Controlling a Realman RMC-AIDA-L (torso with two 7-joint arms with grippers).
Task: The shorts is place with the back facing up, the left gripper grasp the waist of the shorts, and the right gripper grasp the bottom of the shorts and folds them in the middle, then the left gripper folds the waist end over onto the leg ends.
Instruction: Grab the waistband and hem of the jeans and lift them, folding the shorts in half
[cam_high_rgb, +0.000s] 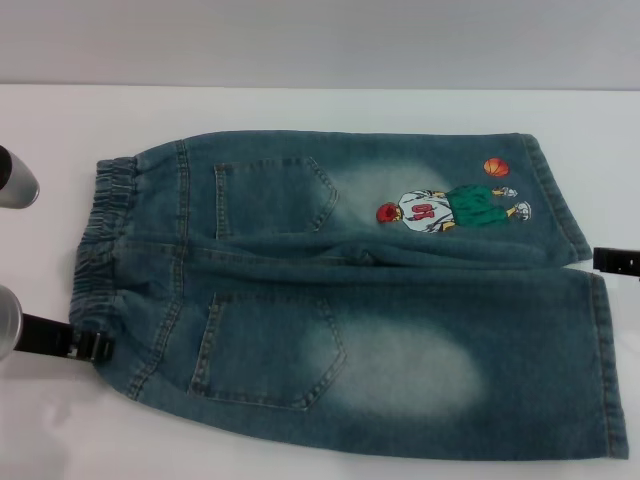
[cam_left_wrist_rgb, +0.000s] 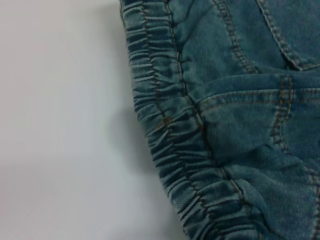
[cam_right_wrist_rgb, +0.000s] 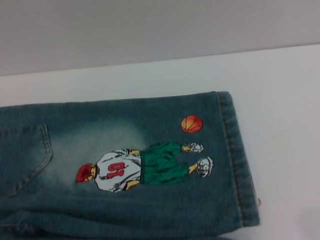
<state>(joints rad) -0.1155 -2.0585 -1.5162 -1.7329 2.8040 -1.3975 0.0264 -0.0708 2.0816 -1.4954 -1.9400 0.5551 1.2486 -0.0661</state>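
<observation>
The left gripper (cam_high_rgb: 88, 345) sits low at the left edge of the table (cam_high_rgb: 60, 430), right at the waist of the shorts (cam_high_rgb: 100, 240). Only a black piece of it shows, touching the puffy band, so whether its fingers are open or closed cannot be told. Up close, the left wrist view shows that band (cam_left_wrist_rgb: 165, 135) all wrinkly, with white table beside it.

The shorts (cam_high_rgb: 400, 340) lie flat and spread out across the middle of the table, waist to the left and legs to the right. Two pockets face up (so the back is on top). The far leg has a cartoon basketball player (cam_high_rgb: 450, 208) with an orange ball (cam_high_rgb: 497, 167) near the hem.

The bottom of the shorts (cam_high_rgb: 610, 370) is on the right. The right gripper (cam_high_rgb: 616, 262) peeks in at the right edge, just beside the hems where the two legs meet. Its fingers are hidden, so open or closed cannot be told.
</observation>
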